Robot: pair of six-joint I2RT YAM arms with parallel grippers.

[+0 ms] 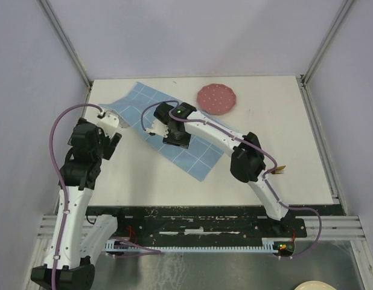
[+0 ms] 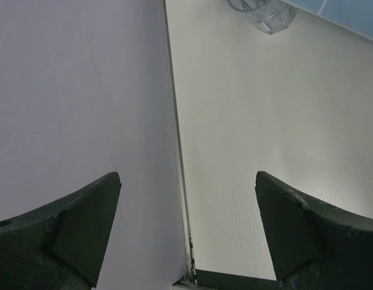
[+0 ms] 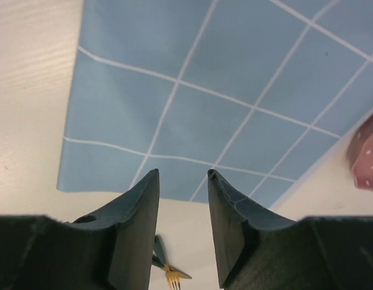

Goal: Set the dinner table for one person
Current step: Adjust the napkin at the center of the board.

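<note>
The dinner table [image 1: 277,133] is a white square top. On it lies a blue grid placemat [image 1: 174,136], slanted, with a pink dotted plate [image 1: 216,98] behind it. My right gripper [image 1: 174,140] hangs over the placemat [image 3: 198,90]. In the right wrist view its jaws [image 3: 181,174] stand partly open above the mat's edge with nothing between them. A gold fork with a green handle [image 3: 171,275] lies on the table beyond that edge, and it shows by the right arm's elbow [image 1: 280,171]. My left gripper [image 1: 112,140] is wide open [image 2: 188,176] and empty at the table's left edge.
The enclosure's pale wall [image 2: 78,90] meets the table [image 2: 277,133] along the left side. A clear object [image 2: 268,15] stands beside the placemat's corner [image 2: 349,12]. The pink plate's rim [image 3: 367,154] shows at the right of the right wrist view.
</note>
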